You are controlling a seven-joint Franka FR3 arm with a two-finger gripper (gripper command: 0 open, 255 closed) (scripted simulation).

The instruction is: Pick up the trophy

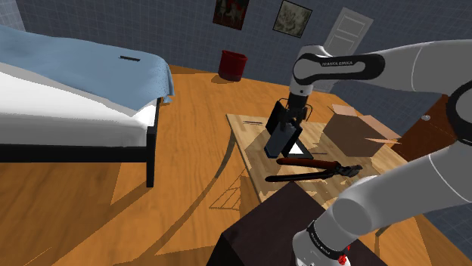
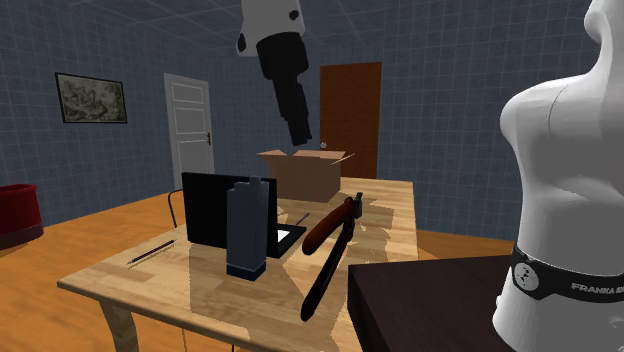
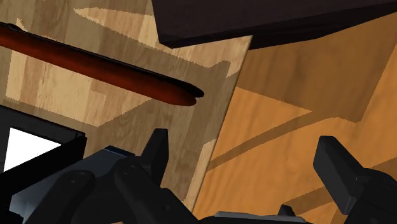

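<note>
The trophy (image 2: 248, 228) is a tall slate-blue block standing upright on the light wooden table (image 2: 150, 285), just in front of a black upright panel (image 2: 205, 208). In the shoulder view the trophy (image 1: 283, 142) is a dark block near the table's middle. My gripper (image 1: 293, 113) hangs above it, apart from it. In the second exterior view the gripper (image 2: 302, 135) is above the trophy and a little behind it. In the wrist view the gripper (image 3: 245, 159) is open, with table edge and floor between its fingers (image 3: 156, 149).
A long red-handled tool (image 2: 330, 245) lies on the table between the trophy and the dark stand (image 2: 430, 300). An open cardboard box (image 2: 300, 172) stands at the table's far end. A thin pencil-like stick (image 2: 150, 251) lies near one edge. A bed (image 1: 68, 98) and a red bin (image 1: 233, 64) stand on the floor.
</note>
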